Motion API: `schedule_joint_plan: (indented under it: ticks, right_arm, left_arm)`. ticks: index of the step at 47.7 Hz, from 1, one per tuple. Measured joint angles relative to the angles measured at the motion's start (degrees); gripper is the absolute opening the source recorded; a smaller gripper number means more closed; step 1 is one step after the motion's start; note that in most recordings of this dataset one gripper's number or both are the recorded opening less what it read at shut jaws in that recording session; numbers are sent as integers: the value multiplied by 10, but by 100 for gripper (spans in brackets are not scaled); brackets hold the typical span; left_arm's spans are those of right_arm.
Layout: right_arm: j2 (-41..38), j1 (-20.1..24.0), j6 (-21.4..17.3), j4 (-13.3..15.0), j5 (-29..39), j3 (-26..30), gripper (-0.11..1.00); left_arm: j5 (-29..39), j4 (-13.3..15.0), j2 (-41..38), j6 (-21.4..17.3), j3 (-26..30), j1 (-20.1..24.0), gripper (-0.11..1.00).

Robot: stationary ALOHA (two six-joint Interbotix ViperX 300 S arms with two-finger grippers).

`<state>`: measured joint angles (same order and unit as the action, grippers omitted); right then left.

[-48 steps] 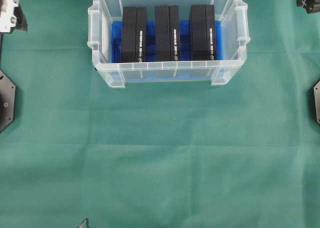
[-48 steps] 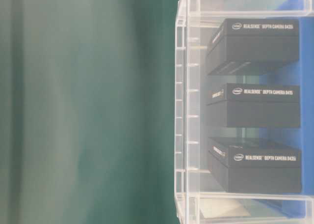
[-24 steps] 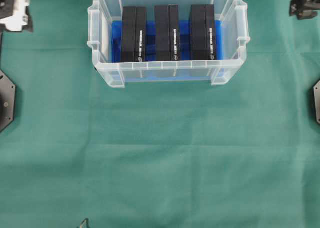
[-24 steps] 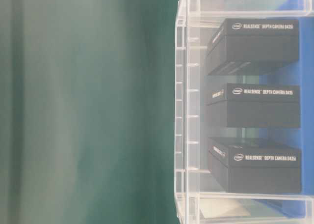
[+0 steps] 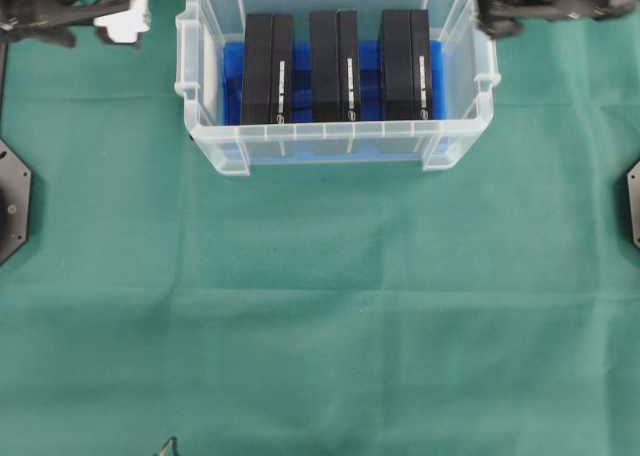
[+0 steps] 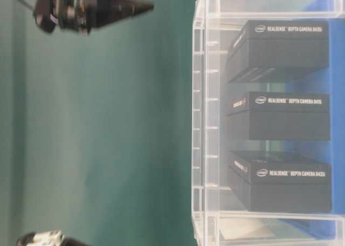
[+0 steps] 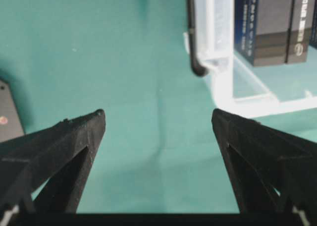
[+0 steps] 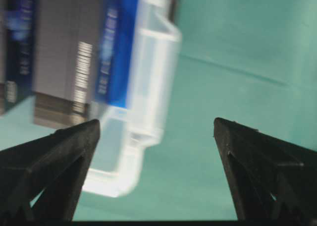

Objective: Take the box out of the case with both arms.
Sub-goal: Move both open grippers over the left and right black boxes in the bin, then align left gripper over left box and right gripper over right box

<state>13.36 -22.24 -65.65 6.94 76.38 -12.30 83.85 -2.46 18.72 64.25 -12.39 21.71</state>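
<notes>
**Both arms closing in on the case, nothing gripped yet**

The approach is the step in hand. The left gripper point(image 5: 120, 16) hangs just outside the left wall of the large translucent plastic case point(image 5: 330, 144), the right gripper point(image 5: 495, 6) over its right rim, fingers on both spread wide and empty. Three black rectangular boxes point(image 5: 334, 66) stand side by side on the blue sheet point(image 5: 232, 76) inside the case, untouched. Next, I'd say, both sets of fingers must come in over the rim and bracket one box from opposite sides on the green-clothed worktop point(image 5: 320, 306).
</notes>
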Motion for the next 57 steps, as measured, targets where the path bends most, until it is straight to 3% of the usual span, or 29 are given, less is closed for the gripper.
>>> schedule_joint_plan:
  ticks: [32,57]
  right_arm:
    - [-126,22,-11,4,-38,114,96]
    - [-135,21,-11,4,-40,123,96]
  left_arm:
    - [-23,-10,-158,-19,142,-25,92]
    - [-23,-11,-223,-23,205,-33,92]
